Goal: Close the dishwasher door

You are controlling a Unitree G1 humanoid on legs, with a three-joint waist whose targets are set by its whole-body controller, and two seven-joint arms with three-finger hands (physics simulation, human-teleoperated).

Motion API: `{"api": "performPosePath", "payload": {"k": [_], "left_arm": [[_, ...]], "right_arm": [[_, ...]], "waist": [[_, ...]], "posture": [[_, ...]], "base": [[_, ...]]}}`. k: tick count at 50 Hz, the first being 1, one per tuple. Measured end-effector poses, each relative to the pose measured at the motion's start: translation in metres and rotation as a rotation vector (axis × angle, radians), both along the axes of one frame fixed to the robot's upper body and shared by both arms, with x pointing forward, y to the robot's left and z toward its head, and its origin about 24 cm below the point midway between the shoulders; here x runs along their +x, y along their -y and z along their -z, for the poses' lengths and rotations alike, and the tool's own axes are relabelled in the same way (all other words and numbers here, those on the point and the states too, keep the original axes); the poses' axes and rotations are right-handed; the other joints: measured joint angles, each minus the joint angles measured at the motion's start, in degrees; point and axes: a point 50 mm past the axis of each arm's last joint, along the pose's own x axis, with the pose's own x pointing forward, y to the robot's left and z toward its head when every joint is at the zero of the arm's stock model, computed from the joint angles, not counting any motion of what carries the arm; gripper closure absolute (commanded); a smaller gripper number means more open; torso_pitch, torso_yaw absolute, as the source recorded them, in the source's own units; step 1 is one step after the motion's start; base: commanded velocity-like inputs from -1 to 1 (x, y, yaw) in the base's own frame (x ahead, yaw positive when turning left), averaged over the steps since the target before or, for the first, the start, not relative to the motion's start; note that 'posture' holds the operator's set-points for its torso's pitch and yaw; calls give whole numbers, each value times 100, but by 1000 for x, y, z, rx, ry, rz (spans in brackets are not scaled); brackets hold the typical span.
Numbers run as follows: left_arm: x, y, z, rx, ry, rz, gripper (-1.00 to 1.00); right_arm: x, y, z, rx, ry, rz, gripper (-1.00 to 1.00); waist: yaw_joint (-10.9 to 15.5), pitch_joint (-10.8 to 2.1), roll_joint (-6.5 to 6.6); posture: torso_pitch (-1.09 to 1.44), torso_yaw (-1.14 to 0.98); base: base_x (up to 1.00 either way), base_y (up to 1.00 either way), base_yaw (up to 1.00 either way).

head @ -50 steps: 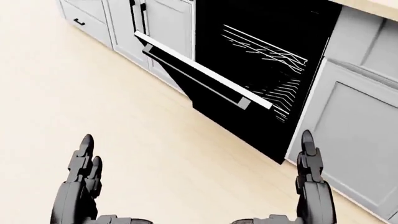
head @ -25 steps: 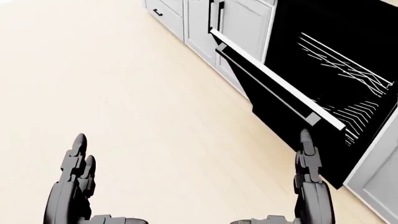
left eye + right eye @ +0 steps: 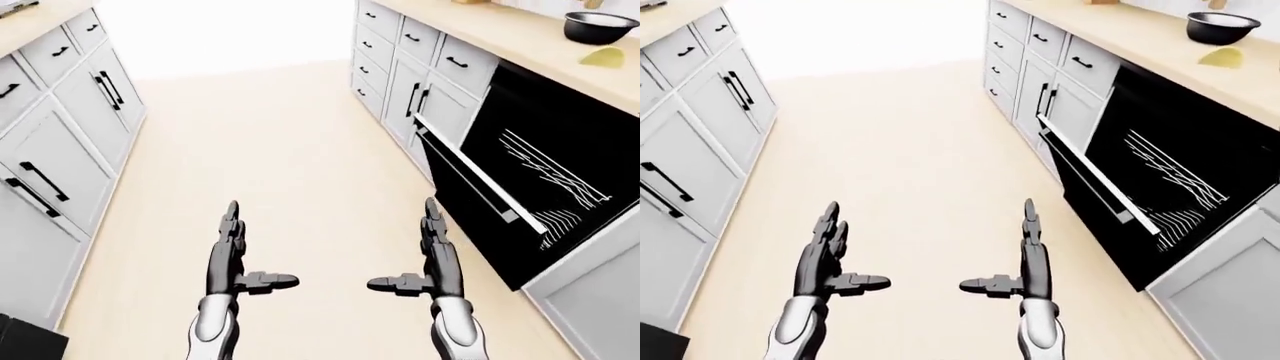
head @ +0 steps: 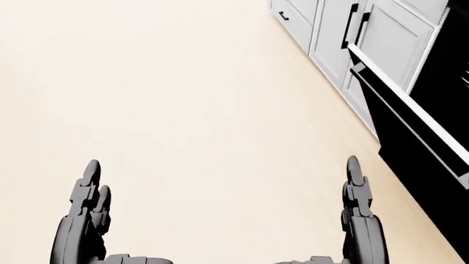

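Door (image 3: 470, 176) hangs ajar under the bench (image 3: 520, 37), its top edge running away up the view, right of the nearer right hand (image 3: 437, 259); both it and the left hand (image 3: 228, 255) are spread, empty.

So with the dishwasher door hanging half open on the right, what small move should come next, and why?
Probably keep turning left, away from the dishwasher door. It hangs partly open at the right of the eye views with the racks showing, while the left hand and right hand hover open over bare floor, touching nothing.
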Motion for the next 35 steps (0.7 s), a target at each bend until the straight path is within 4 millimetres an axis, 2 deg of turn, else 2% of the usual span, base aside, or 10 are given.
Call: {"api": "performPosePath", "payload": {"k": [4,6,7,8,10,12,18,21,27,35], "left_arm": [[1,3,0,-1,4,13,-100],[2,3,0,0,7,14,-100],[3,5,-1,-6,9,17,-100],[3,8,1,-11,4,26,-100],[2,11,4,-14,-13,43,-100],[1,11,4,-14,-16,43,-100],[2,6,-4,-8,23,25,-100],[1,5,-6,-6,31,19,-100],[-1,-1,1,-2,-8,-3,-100],[0,3,-2,-6,8,15,-100]], "right_arm": [[1,1,-4,-3,21,6,-100],[1,0,-4,-3,23,5,-100],[1,2,-4,-10,22,7,-100],[1,5,-3,-14,16,15,-100],[-1,8,2,-15,-6,31,-100],[-2,9,2,-14,-14,35,-100],[-2,5,-3,-14,11,21,-100],[0,2,-6,-9,19,12,-100],[-1,-2,-1,5,-9,-6,-100],[-2,-1,-2,-20,-12,1,-100]], "waist": [[-64,56,-281],[-90,29,-508],[-142,2,-513],[-185,24,-452],[-177,19,-461],[-159,1,-404],[-179,50,55],[-219,-13,341],[-277,-31,-83],[-194,-107,-117]], "posture": [[0,0],[0,0],[0,0],[0,0],[0,0],[0,0],[0,0],[0,0],[0,0],[0,0]], "base": [[0,0,52],[0,0,52],[0,0,52],[0,0,52],[0,0,51],[0,0,52],[0,0,51],[0,0,17],[0,0,0],[0,0,0]]}}
